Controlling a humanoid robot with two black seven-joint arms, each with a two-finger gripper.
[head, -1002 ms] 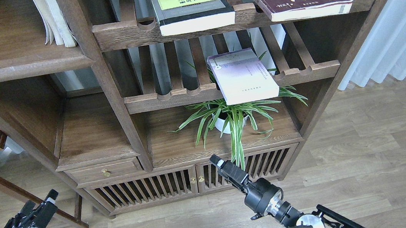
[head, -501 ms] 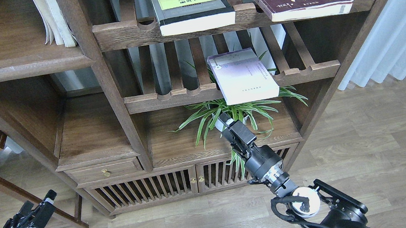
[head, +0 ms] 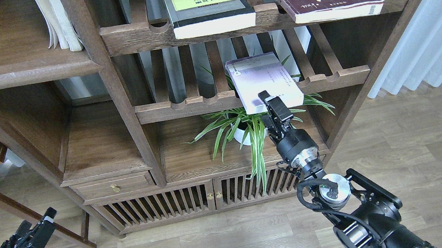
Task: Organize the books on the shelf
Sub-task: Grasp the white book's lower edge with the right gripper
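Plant leaves (head: pixel 247 133) are crowding the right gripper (head: pixel 268 100) at nine o'clock; the slatted rail (head: pixel 189 106) is blocking at twelve o'clock.

The right claw (head: pixel 267 100) is higher now, up from the cabinet doors. Its tip overlaps the near edge of the lavender book (head: pixel 262 79). The left claw (head: pixel 34 234) sits at the same height.
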